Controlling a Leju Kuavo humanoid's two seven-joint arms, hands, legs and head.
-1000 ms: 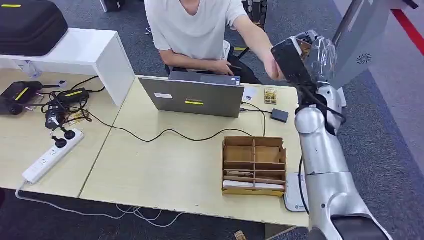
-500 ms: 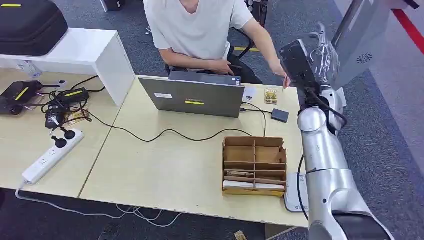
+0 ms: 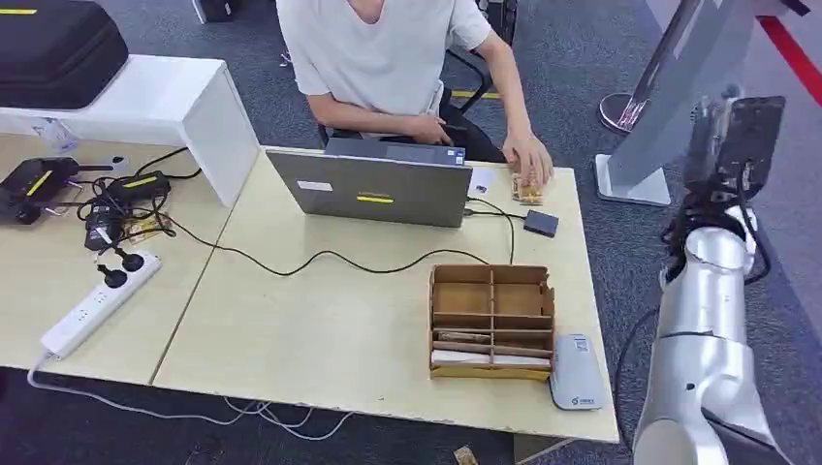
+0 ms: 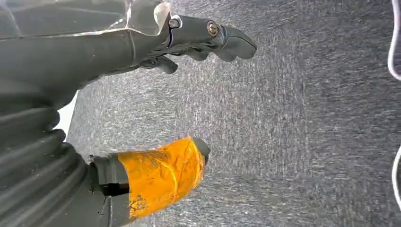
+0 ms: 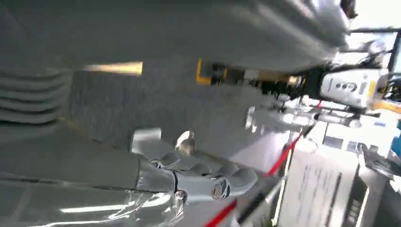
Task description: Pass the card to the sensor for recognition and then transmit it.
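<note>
A person's hand [image 3: 529, 167] rests on the card [image 3: 524, 187] at the desk's [image 3: 320, 320] far right edge, while the robot's right hand [image 5: 208, 182], fingers released and holding nothing, should swing wide of the sensor [image 3: 576, 371].

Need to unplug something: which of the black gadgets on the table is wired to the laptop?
The small black box right of the laptop, behind the cardboard organizer.
</note>
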